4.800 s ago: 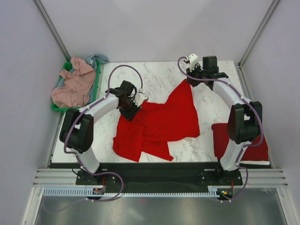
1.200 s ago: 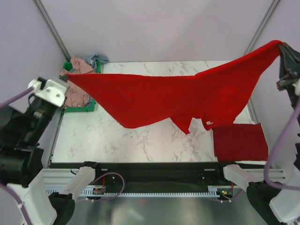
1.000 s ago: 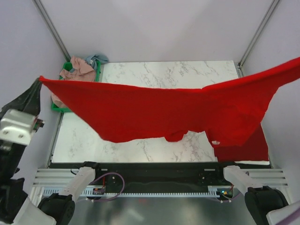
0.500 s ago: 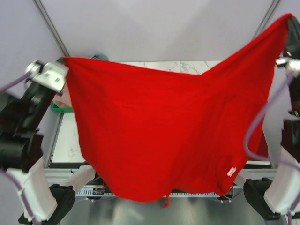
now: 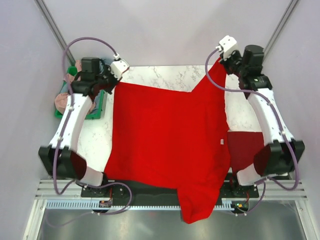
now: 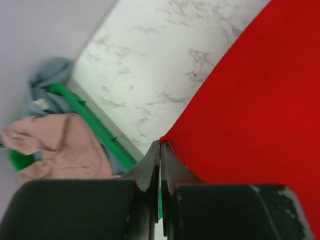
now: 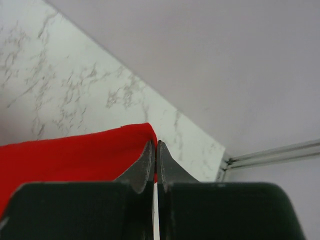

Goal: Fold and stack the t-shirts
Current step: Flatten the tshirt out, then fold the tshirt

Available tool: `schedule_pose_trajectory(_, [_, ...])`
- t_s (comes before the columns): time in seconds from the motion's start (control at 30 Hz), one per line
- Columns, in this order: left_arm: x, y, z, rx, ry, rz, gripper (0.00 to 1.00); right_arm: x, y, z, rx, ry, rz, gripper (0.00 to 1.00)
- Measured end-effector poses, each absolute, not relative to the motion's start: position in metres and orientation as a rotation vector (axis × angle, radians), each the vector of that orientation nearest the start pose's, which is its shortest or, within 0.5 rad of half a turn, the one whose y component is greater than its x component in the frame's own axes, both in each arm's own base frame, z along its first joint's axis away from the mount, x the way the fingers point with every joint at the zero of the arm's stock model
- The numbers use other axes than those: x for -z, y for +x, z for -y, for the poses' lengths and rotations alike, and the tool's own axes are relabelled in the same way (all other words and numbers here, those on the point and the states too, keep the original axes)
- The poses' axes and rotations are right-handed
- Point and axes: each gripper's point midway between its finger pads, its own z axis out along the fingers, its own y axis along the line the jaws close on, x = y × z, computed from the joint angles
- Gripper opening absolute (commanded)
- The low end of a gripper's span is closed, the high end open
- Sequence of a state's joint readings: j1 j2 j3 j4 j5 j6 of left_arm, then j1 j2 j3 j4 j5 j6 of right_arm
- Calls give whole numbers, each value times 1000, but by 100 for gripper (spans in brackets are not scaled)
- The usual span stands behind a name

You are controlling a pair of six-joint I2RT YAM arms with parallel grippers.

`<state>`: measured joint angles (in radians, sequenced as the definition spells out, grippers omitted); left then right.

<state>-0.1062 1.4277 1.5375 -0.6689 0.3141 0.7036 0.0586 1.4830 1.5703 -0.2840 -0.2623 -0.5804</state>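
Top external: left gripper (image 5: pixel 114 83) and right gripper (image 5: pixel 221 61) clamp far corners of the red t-shirt (image 5: pixel 167 135), spread unfolded. One folded shirt (image 5: pixel 246 149) lies finished; binned shirts (image 5: pixel 61 101) await.

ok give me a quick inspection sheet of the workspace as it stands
surface: white marble table, mostly covered by cloth
job's things: red t-shirt held up by its far corners, its near end hanging off the front edge; folded dark red shirt at the right, partly under it; pink shirt and grey-blue shirt heaped in the green bin at far left
clutter: nothing seen
end effectors: left end effector shut on one far corner of the red t-shirt; right end effector shut on the other
cables: purple cables loop off both arms; the right one crosses the shirt's edge in the top view
surroundings: pale walls, metal frame posts
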Motion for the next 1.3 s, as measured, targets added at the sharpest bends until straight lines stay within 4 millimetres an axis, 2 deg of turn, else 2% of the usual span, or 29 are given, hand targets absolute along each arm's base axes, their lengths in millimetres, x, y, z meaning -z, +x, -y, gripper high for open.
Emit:
schedule_pose_trajectory(0.03, [-281, 415, 75, 2, 1013, -1890, 2, -349, 481, -56, 131, -757, -1646, 0])
schedule_pose_trajectory(0.07, [-256, 424, 77, 29, 1035, -1941, 2, -313, 494, -61, 111, -790, -1706, 0])
schedule_pose_trajectory(0.1, [-239, 430, 78, 47, 1049, -1972, 2, -303, 497, -64, 102, -801, -1721, 0])
schedule_pose_trajectory(0.2, [-167, 450, 80, 117, 1090, -2116, 2, -240, 522, -74, 69, -854, -1820, 0])
schedule_pose_trajectory(0.3, [-112, 458, 79, 154, 1113, -2235, 2, -177, 552, -74, 62, -885, -1924, 0])
schedule_pose_trajectory(0.37, [-92, 463, 78, 164, 1121, -2277, 2, -147, 571, -71, 79, -886, -1972, 0])
schedule_pose_trajectory(0.47, [-79, 478, 76, 146, 1120, -2298, 2, -120, 602, -66, 118, -867, -2001, 0])
schedule_pose_trajectory(0.6, [-83, 509, 74, 90, 1099, -2264, 2, -114, 643, -62, 177, -801, -1983, 0])
schedule_pose_trajectory(0.7, [-88, 531, 71, 44, 1076, -2240, 2, -124, 678, -63, 218, -742, -1918, 0])
schedule_pose_trajectory(0.83, [-91, 556, 68, 7, 1033, -2223, 2, -133, 709, -69, 265, -696, -1827, 0])
schedule_pose_trajectory(1.07, [-109, 601, 66, -45, 951, -2152, 2, -150, 736, -84, 336, -647, -1674, 0])
schedule_pose_trajectory(1.17, [-127, 624, 61, -111, 914, -2086, 2, -164, 744, -91, 356, -636, -1606, 0])
schedule_pose_trajectory(1.3, [-146, 640, 56, -178, 873, -2024, 2, -180, 747, -92, 367, -616, -1551, 0])
